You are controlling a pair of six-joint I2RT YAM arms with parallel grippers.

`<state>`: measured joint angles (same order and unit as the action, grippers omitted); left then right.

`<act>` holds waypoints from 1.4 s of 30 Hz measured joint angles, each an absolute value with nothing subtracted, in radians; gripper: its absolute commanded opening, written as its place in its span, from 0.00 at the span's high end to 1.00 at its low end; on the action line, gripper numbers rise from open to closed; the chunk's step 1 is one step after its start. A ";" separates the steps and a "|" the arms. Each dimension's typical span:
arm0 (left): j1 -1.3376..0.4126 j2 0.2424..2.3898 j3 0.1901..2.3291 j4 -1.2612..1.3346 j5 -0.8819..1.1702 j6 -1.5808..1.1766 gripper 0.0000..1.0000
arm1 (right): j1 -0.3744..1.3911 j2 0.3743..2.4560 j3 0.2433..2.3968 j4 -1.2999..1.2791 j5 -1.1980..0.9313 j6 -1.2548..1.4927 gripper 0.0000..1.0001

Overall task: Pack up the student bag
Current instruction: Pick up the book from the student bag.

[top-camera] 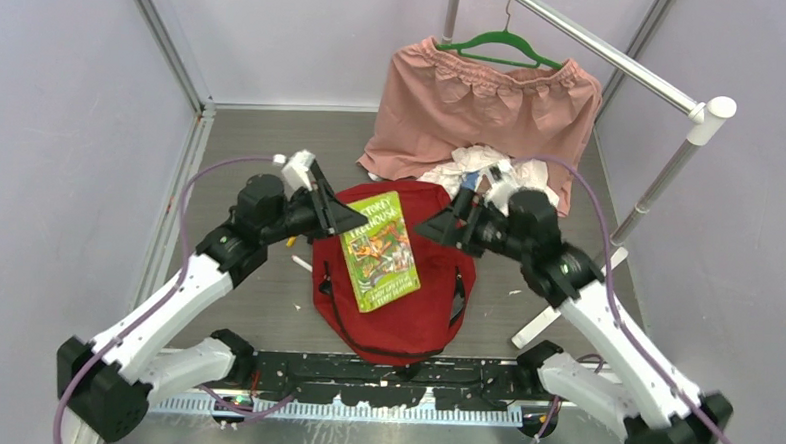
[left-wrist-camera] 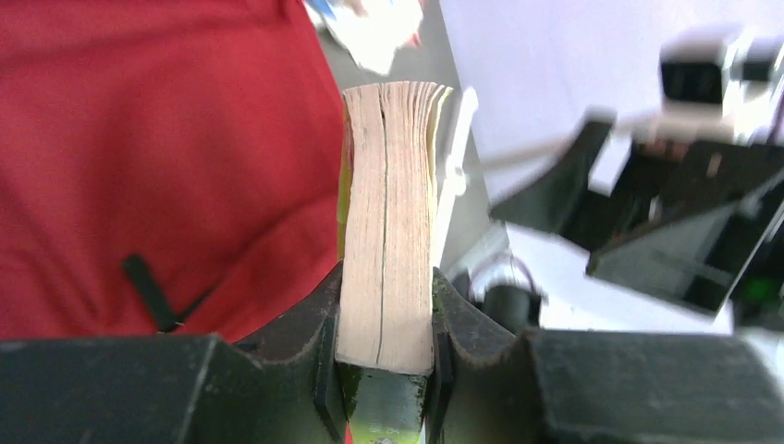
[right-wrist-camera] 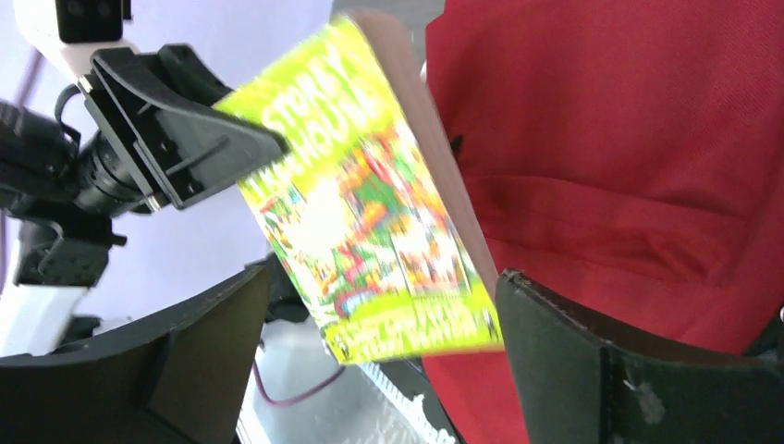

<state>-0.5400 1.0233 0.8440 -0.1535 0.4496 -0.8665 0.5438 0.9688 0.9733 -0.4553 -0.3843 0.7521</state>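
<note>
Left gripper (left-wrist-camera: 385, 319): jaws clenched on the page edge of a thick paperback, pressing on both covers.

Book (top-camera: 381, 250): green, illustrated cover facing up, held over the student bag by its upper-left corner. Whether it rests on the fabric or hangs just above cannot be told.

Right gripper (right-wrist-camera: 384, 324): jaws released and spread wide, at the bag's upper right edge, grasping nothing. The book shows between them in the right wrist view, with no contact visible.

Student bag (top-camera: 405, 318): dark red, lying flat on the surface (top-camera: 272, 147) midway between the two arms, black zipper trim along both sides. No open mouth is visible.

Also present: pink garment (top-camera: 484, 116) on a green hanger (top-camera: 502, 47) behind the bag, white cloth (top-camera: 476, 171) at its foot, and a small white pen-like item (top-camera: 300, 263) left of the bag.

Step in hand, as judged: passing the book between the two grippers. Next move calls for the free gripper to close on the book.
</note>
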 measured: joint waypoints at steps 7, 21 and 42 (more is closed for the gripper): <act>-0.532 0.829 0.744 -0.080 0.089 -1.029 1.00 | 0.617 0.648 0.609 -0.198 -0.210 1.092 0.00; -0.532 0.852 0.722 0.068 -0.030 -1.237 1.00 | 0.762 0.921 0.488 0.293 -0.192 1.399 0.00; -0.514 0.777 0.733 0.011 -0.028 -1.298 0.88 | 0.776 0.965 0.604 0.324 -0.073 1.354 0.99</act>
